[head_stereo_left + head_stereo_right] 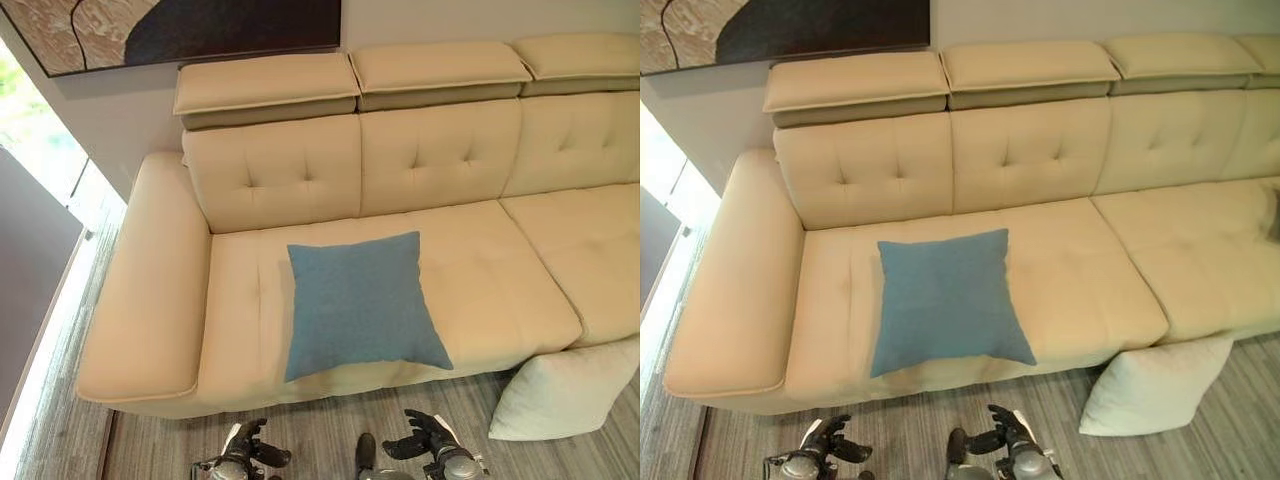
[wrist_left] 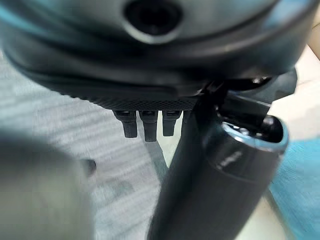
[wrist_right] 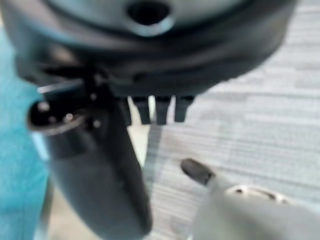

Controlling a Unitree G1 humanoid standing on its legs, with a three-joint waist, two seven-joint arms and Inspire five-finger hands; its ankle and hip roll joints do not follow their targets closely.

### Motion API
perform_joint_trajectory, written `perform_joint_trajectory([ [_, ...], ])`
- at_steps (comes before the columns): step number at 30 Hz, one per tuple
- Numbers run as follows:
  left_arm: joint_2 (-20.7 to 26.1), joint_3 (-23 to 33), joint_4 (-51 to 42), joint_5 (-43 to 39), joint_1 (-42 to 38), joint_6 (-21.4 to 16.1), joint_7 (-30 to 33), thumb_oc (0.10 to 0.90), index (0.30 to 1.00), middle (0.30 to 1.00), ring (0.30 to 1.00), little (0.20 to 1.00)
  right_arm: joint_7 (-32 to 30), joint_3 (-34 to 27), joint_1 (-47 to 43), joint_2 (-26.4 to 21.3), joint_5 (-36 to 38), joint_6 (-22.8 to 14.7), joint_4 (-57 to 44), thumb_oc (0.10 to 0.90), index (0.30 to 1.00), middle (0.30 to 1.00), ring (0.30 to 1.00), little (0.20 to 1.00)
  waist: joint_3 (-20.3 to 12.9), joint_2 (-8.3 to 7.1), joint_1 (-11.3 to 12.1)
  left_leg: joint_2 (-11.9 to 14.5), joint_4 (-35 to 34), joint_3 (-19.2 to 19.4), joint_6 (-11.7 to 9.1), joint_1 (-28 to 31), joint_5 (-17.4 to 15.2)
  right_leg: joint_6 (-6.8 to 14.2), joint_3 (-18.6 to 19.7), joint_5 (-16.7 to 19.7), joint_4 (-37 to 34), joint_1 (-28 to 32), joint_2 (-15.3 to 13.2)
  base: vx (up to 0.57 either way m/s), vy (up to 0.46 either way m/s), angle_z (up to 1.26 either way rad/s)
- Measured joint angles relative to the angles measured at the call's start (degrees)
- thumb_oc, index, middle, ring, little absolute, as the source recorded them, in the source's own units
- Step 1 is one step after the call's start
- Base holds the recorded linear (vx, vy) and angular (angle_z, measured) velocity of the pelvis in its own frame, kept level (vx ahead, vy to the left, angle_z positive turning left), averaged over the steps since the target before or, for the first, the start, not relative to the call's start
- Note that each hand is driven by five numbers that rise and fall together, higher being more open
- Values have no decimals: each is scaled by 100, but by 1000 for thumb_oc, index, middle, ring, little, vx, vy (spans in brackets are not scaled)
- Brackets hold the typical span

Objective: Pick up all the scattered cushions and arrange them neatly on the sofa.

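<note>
A blue square cushion [image 1: 360, 305] lies flat on the left seat of the beige sofa [image 1: 500, 280], its front corner near the seat's edge. A cream cushion [image 1: 565, 390] stands on the floor, leaning against the sofa's front at the right. My left hand [image 1: 252, 450] and right hand [image 1: 425, 438] hang low over the floor in front of the sofa, below the blue cushion and apart from it. Both are open with relaxed fingers and hold nothing. The left wrist view shows the left hand's fingers [image 2: 145, 125] over the floor. The right hand's fingers [image 3: 157, 111] show likewise.
The sofa has a broad left armrest [image 1: 150, 290] and raised headrests [image 1: 265, 85]. A dark painting [image 1: 180, 25] hangs above it. A bright window [image 1: 30, 130] is at the far left. Grey plank floor [image 1: 330, 425] runs along the front. Something dark [image 1: 1274, 215] sits on the far right seat.
</note>
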Motion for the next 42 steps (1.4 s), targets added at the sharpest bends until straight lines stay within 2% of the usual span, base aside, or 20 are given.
perform_joint_trajectory([
  [1,0,8,-28,-1,-26,0,-3,800,900,900,900,900,-4,58,-7,2,0,-2,14,800,900,900,900,900,30,-53,73,41,240,41,-22,-142,-32,-141,-4,-58,-12,51,41,130,-80,3],
  [3,12,-12,-170,1,-8,-2,-3,800,900,900,900,900,-9,106,-21,0,0,-6,18,800,900,900,900,900,64,-114,62,42,50,179,58,-148,-109,-212,-88,-106,-8,111,55,144,-36,11],
  [4,10,-57,-213,1,-19,-4,-4,800,900,900,900,900,-16,98,-25,-6,2,-3,21,800,900,900,900,900,92,-141,59,-38,-181,306,88,-221,-130,-259,-127,-193,-20,131,90,169,25,26],
  [6,15,-73,-236,2,-45,-3,3,800,900,900,900,900,-20,115,2,6,-3,0,33,800,900,900,900,900,144,-216,58,-191,-1003,590,139,-221,-81,-180,-254,-250,-51,174,88,112,47,31],
  [8,65,-84,-395,2,-24,-1,17,800,900,900,900,900,-15,177,19,6,-5,-7,67,800,900,900,900,900,170,-212,73,-204,-1805,849,161,-202,121,-163,-350,-301,-51,182,249,78,62,12],
  [9,84,-83,-385,2,-24,1,18,800,900,900,900,900,-15,167,20,28,-5,-5,124,800,900,900,900,900,174,-210,90,-182,-1876,924,189,-196,161,-173,-349,-302,-46,190,298,116,103,-6],
  [12,42,-90,-367,3,26,10,14,800,900,900,900,900,-47,31,33,-3,-31,-12,211,800,900,900,900,900,190,-100,15,-206,-2050,923,293,27,216,-117,-302,-350,-8,315,392,117,95,-11],
  [13,-3,-103,-385,4,89,4,14,800,900,900,900,900,-72,-14,105,-45,-43,-10,230,800,900,900,900,900,159,52,7,-151,-2141,918,506,151,444,-89,-300,-375,-8,376,465,88,80,2],
  [14,4,-100,-388,3,81,4,21,800,900,900,900,900,-107,-19,148,-34,-51,-1,238,800,900,900,900,900,149,23,21,-206,-2178,920,530,198,509,-44,-298,-383,-7,376,417,129,123,5],
  [17,137,-56,-398,2,139,4,102,800,900,900,900,900,-140,-119,274,-3,-168,-1,249,800,900,900,900,900,116,88,46,-336,-2467,918,637,416,538,39,-250,-432,66,413,294,58,62,3],
  [22,491,45,-386,-3,301,5,290,800,900,900,900,900,-266,-147,245,-5,-402,-5,252,800,900,900,900,900,8,178,72,-418,-2562,925,712,606,501,117,-198,-486,84,549,209,43,39,1],
  [26,548,447,-389,-76,529,1,405,800,900,900,900,900,-480,-283,253,-14,-575,-22,376,800,900,900,900,900,-308,240,61,-427,-2565,945,731,663,482,119,-155,-484,9,625,214,35,37,-5],
  [28,560,473,-399,-126,567,-3,419,800,900,900,900,900,-531,-397,247,-68,-624,-32,456,800,900,900,900,900,-371,264,58,-411,-2566,948,733,691,478,120,-146,-485,6,651,229,19,18,-1],
  [31,620,479,-423,-142,589,-3,401,800,900,900,900,900,-527,-478,308,-381,-655,-42,457,800,900,900,900,900,-430,287,57,-391,-2568,967,736,693,472,160,-109,-512,7,639,247,11,12,-5],
  [35,774,693,-518,-232,610,-2,386,800,900,900,900,900,-526,-644,385,-1035,-657,-31,456,800,900,900,900,900,-461,317,46,-368,-2575,1053,756,668,460,171,3,-474,15,569,262,20,7,-13],
  [38,892,846,-704,-272,614,-16,382,800,900,900,900,900,-520,-826,439,-1292,-658,1,455,800,900,900,900,900,-461,312,34,-365,-2571,1070,746,665,468,164,14,-466,9,558,266,12,-1,-3],
  [42,934,967,-1191,-363,703,-7,379,800,900,900,900,900,-485,-1069,462,-1327,-625,35,221,800,900,900,900,900,-457,315,33,-368,-2568,1094,742,609,475,166,38,-450,-6,495,266,8,-5,-3],
])
